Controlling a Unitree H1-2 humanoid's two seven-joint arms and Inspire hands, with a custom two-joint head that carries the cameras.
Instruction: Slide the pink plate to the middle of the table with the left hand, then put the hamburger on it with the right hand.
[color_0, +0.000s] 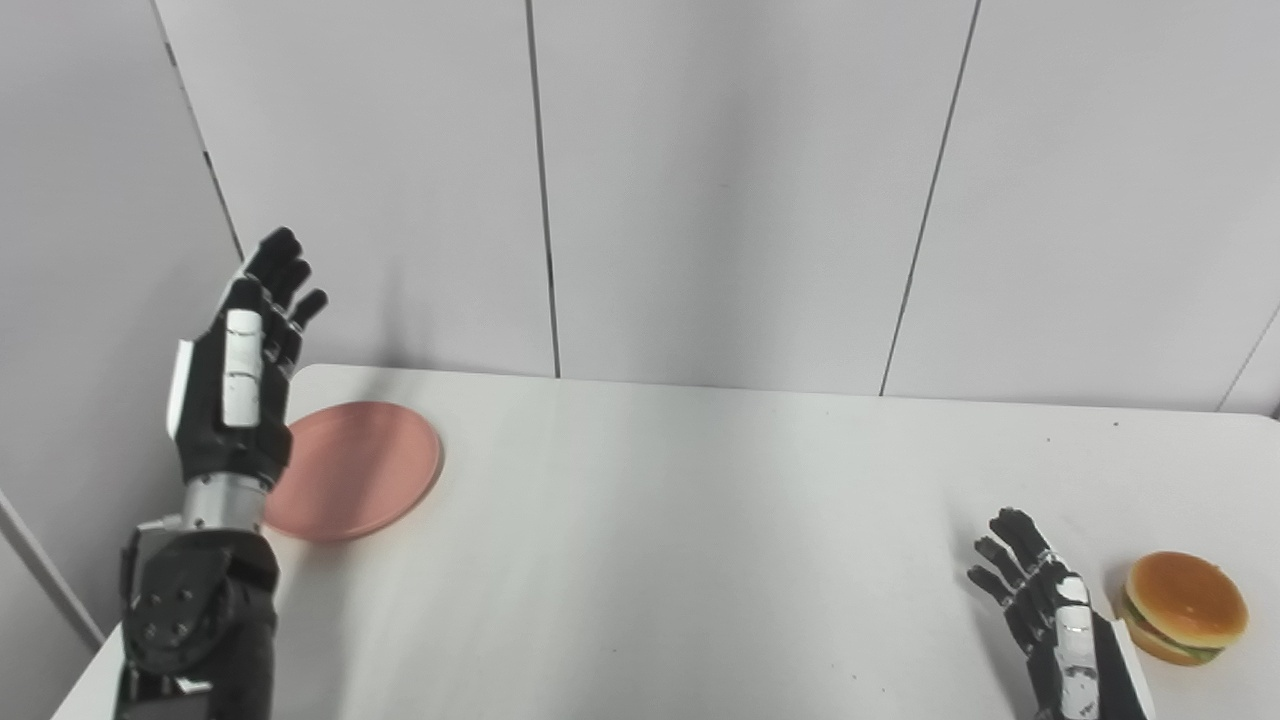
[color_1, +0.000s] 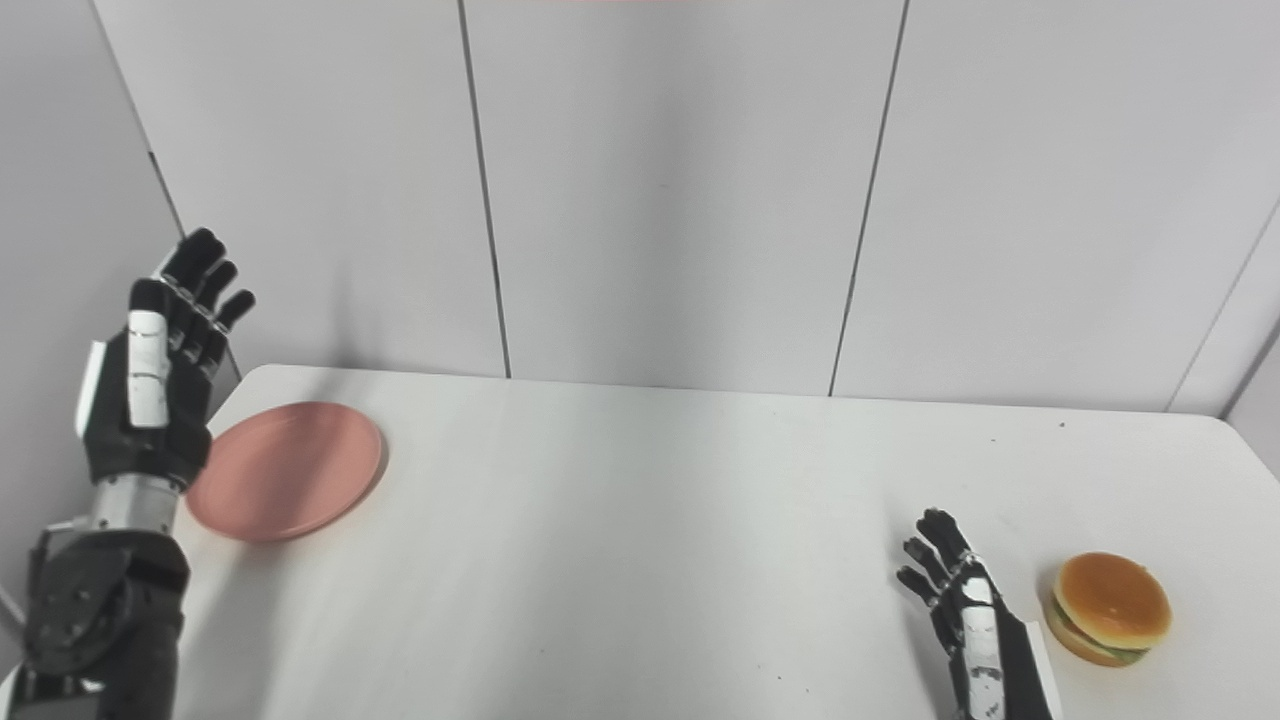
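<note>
On my feed the left hand (color_0: 235, 385) stood raised above the worktop's (color_0: 700, 520) left edge, fingers spread and pointing up, holding nothing. The pink plate (color_0: 355, 470) lay flat near the far left corner of the worktop, just beside that hand in the picture; from this angle I could not tell for sure whether the wrist overlapped the plate's near rim or merely stood in front of it. The middle of the worktop was plain white surface. Toward the near right edge my right hand (color_0: 1050, 620) sat low over the worktop, fingers loosely apart and empty. The hamburger (color_0: 1185, 607) rested upright just beside it, closer to the right edge, not touching the hand.
</note>
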